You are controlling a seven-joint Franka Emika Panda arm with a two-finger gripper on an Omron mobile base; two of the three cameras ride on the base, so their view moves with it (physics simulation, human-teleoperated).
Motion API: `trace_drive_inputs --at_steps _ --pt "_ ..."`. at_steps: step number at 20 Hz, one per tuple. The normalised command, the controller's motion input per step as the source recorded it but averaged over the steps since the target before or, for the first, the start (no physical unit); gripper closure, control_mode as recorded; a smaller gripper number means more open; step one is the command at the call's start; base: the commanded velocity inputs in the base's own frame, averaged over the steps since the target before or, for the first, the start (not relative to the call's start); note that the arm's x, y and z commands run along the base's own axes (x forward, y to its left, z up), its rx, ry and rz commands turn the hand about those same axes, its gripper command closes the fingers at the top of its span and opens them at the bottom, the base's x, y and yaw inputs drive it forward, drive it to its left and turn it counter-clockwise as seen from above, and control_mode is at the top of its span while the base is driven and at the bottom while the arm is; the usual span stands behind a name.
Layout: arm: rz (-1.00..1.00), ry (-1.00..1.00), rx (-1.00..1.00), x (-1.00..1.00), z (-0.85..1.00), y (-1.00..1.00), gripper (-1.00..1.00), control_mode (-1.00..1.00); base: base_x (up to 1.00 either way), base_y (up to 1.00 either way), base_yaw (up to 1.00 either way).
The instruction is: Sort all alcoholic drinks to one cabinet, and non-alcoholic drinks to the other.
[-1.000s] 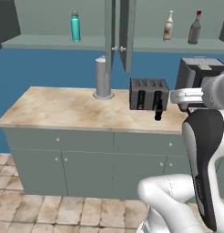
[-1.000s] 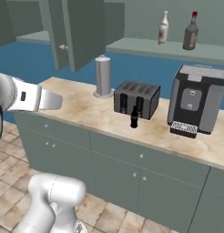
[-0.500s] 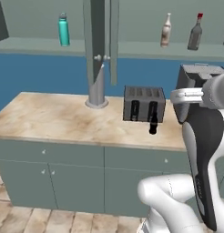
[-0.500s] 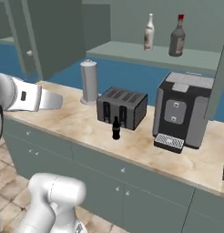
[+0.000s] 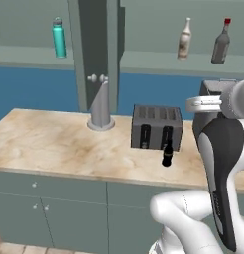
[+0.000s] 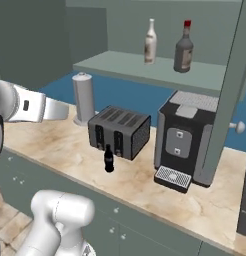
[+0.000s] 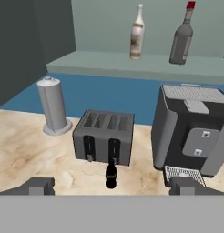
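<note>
Before the toaster (image 7: pixel 104 143) – small black bottle (image 7: pixel 111 174) upright, neck up.

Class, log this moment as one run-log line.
claw: open, empty | small black bottle: on counter before toaster | cream bottle, red-capped bottle: shelved

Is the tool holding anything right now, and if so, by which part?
Nothing is held. The tool is open, with the small black bottle standing on the counter ahead of it.
</note>
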Motion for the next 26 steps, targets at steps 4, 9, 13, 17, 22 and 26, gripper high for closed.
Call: trace_drive_inputs --at_steps 4,9,13,17,22,26 --pt "0.0 0.0 0.0 0.0 0.0 0.0 -1.0 1.0 0.51 -0.36 0.06" --pt "0.0 0.0 0.0 0.0 0.0 0.0 -1.0 1.0 0.41 -0.24 0.04" --pt "0.0 0.0 0.0 0.0 0.0 0.0 -1.0 1.0 0.23 -0.2 0.02" --pt "0.0 0.0 0.0 0.0 0.0 0.0 -1.0 1.0 0.06 -0.07 0.0" --pt "0.0 0.0 0.0 0.0 0.0 0.0 -1.0 1.0 0.0 -0.05 0.0" --pt "0.0 0.0 0.0 0.0 0.0 0.0 -1.0 1.0 0.0 -0.05 0.0"
